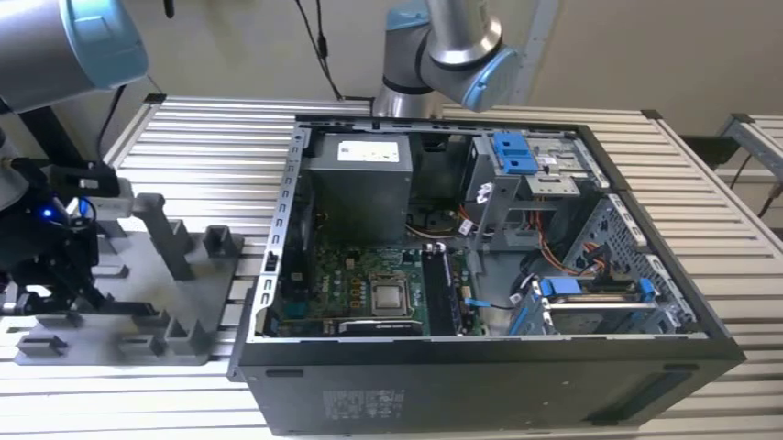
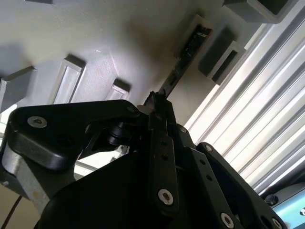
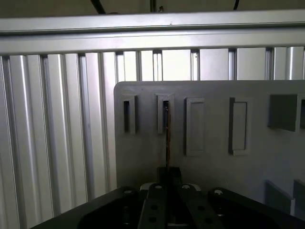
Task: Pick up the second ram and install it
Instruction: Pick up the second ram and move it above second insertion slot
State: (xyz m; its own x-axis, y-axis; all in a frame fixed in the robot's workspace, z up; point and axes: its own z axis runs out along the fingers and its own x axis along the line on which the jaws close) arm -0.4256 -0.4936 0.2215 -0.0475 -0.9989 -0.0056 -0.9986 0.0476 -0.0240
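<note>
The second ram [image 3: 167, 136] is a thin dark stick seen edge-on, its far end standing in a narrow slot of the grey plastic tray [image 3: 214, 124]. In the second wrist view the ram [image 2: 183, 59] runs from that slot back to my black fingers. My gripper [image 3: 167, 169] [image 2: 153, 98] is shut on the ram's middle. In the exterior view my gripper [image 1: 55, 289] hangs low over the tray [image 1: 183, 284] at the exterior view's left, beside the open computer case [image 1: 490, 385]. The motherboard [image 1: 355, 284] lies inside the case.
The tray has several upright posts [image 1: 159, 229] and other empty slots [image 3: 193, 126]. A ribbed aluminium table [image 1: 208, 156] carries everything. Inside the case are a power supply [image 1: 361, 179], blue drive-bay clips [image 1: 514, 151] and loose cables [image 1: 575, 261]. A robot arm's base [image 1: 441, 46] stands behind the case.
</note>
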